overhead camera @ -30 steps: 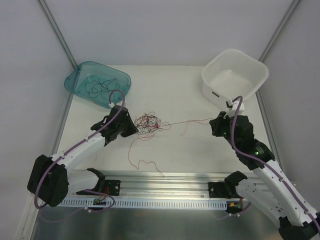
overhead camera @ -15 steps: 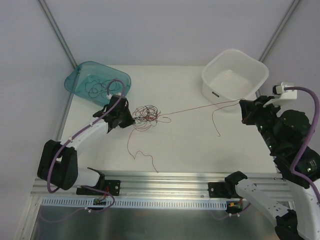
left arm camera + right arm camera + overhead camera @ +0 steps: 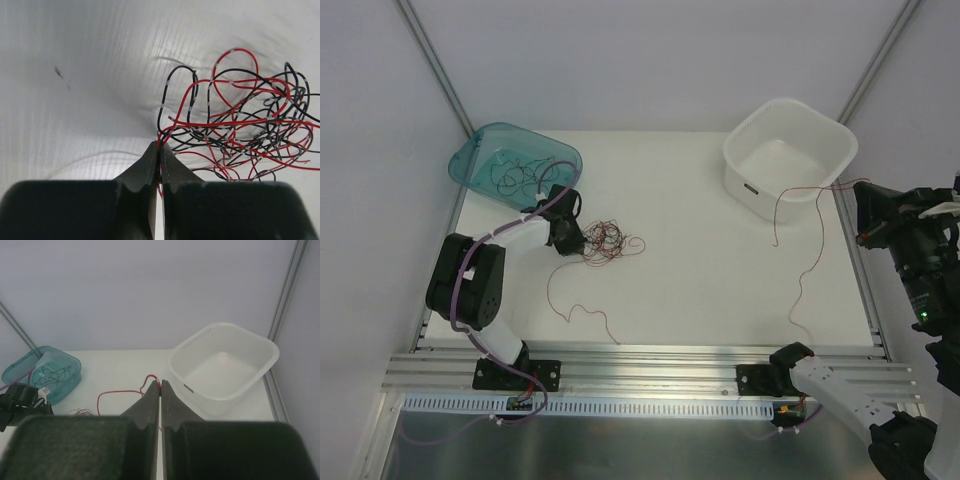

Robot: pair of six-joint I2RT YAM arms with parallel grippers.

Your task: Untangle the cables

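Observation:
The cables are a small ball of thin red and black wire strands on the white table left of centre. My left gripper sits at the ball's left edge, shut on a few of its strands; the left wrist view shows the fingertips pinching red and black strands, with the ball just beyond. A loose red strand trails from there toward the front. My right gripper is raised at the far right, shut on a single red strand that hangs free; it also shows in the right wrist view.
A teal bin at the back left holds several black strands. A white basin stands at the back right, beside the right gripper. A metal rail runs along the table's front edge.
My right gripper has risen and swung right with the red strand, which has come out of the ball and now hangs loose. My left gripper has drawn the ball a little leftward.

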